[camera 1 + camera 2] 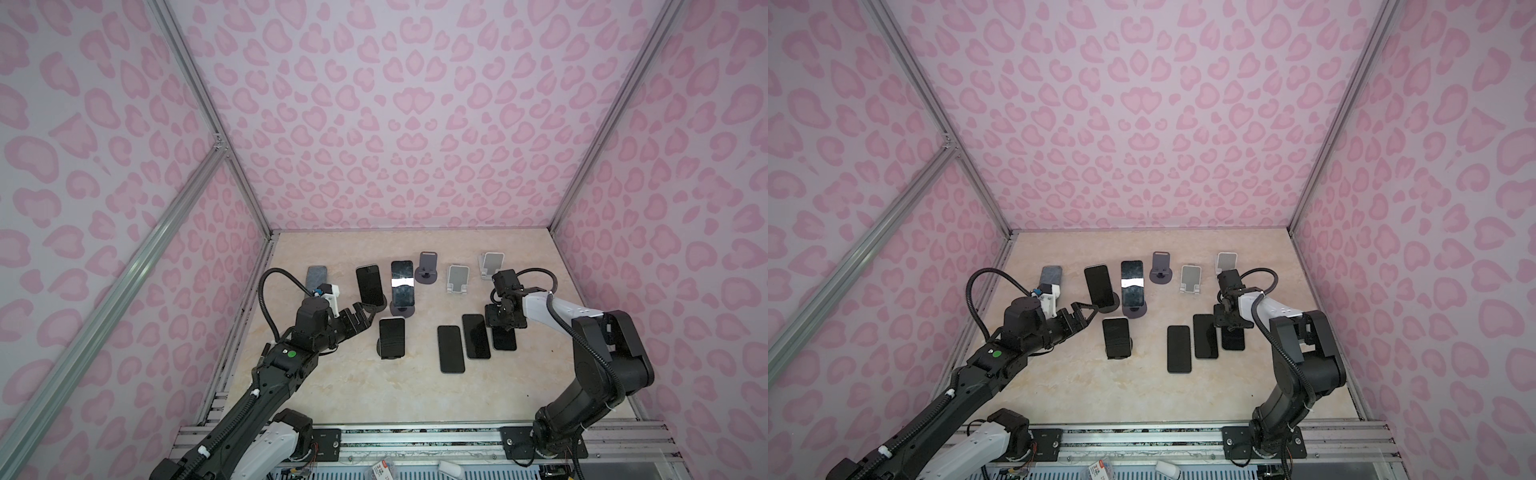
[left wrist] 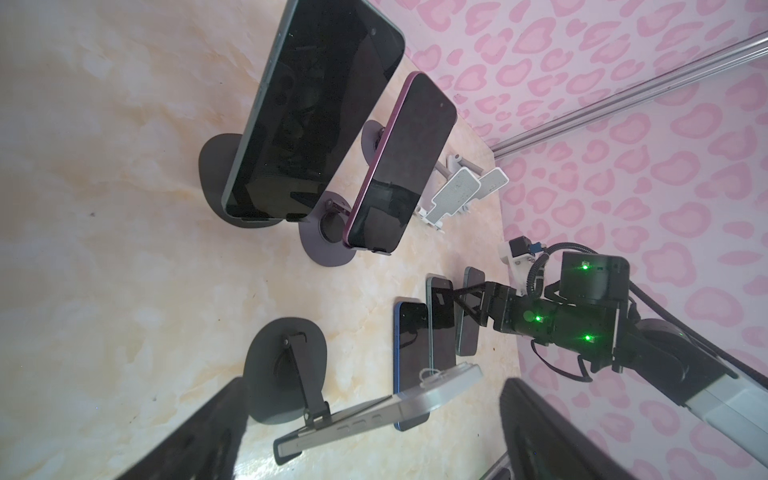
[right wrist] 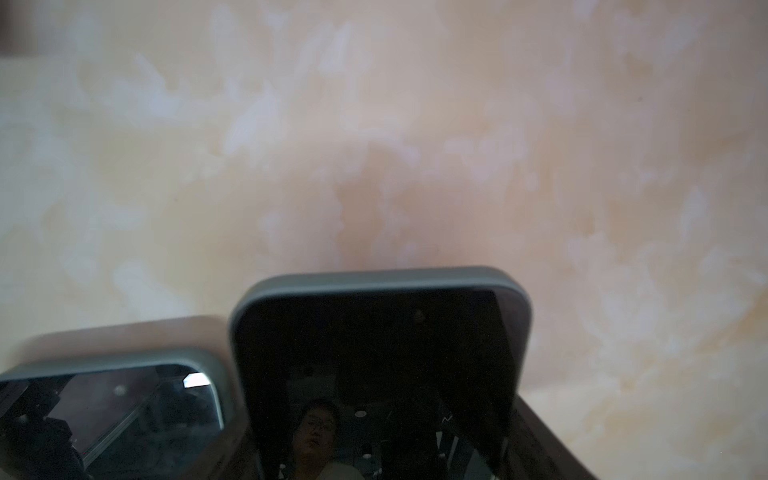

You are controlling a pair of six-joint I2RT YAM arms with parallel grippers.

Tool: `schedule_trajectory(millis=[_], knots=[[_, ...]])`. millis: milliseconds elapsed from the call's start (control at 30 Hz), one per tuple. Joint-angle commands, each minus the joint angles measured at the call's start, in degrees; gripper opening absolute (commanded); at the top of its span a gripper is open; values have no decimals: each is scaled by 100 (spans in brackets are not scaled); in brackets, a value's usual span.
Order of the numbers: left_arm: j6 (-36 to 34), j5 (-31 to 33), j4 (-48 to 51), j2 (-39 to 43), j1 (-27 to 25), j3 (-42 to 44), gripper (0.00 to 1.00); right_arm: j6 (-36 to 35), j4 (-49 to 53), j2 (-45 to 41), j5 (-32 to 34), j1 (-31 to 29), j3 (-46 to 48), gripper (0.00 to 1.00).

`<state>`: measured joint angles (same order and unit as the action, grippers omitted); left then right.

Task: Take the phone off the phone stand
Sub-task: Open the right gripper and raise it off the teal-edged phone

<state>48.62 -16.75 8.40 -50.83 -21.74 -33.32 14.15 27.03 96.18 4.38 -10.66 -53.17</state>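
Widely spread, left end effector [image 1: 363,318] hovers near edge of propped phone [image 1: 391,337].

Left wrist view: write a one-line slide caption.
Black-screened phones rest on round dark stands; beyond, the right gripper clasps a grey-edged phone on the beige marbled table.

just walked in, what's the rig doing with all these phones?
Phones are coming off stands. The right gripper looks closed on a flat phone, low over the table, beside two other flat phones. The left gripper is open near the foot of a black phone propped on its stand. At least two more propped phones wait nearby; three empty stands sit at the back.
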Motion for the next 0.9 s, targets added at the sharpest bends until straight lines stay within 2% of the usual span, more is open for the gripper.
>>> schedule_trajectory(millis=[0, 100, 700, 867], knots=[[45, -117, -194, -6, 2, -73, 97, -35, 170, 213, -109, -1, -17, 68], [17, -101, -137, 50, -2, -83, 97, -53, 180, 263, -270, 2, -49, 69], [-77, -48, 48, 239, 0, -95, 97, -123, 497, 569, -72, -63, -313, 77], [-29, 5, -38, 259, 3, -104, 97, -141, 551, 629, 521, -391, -337, 81]])
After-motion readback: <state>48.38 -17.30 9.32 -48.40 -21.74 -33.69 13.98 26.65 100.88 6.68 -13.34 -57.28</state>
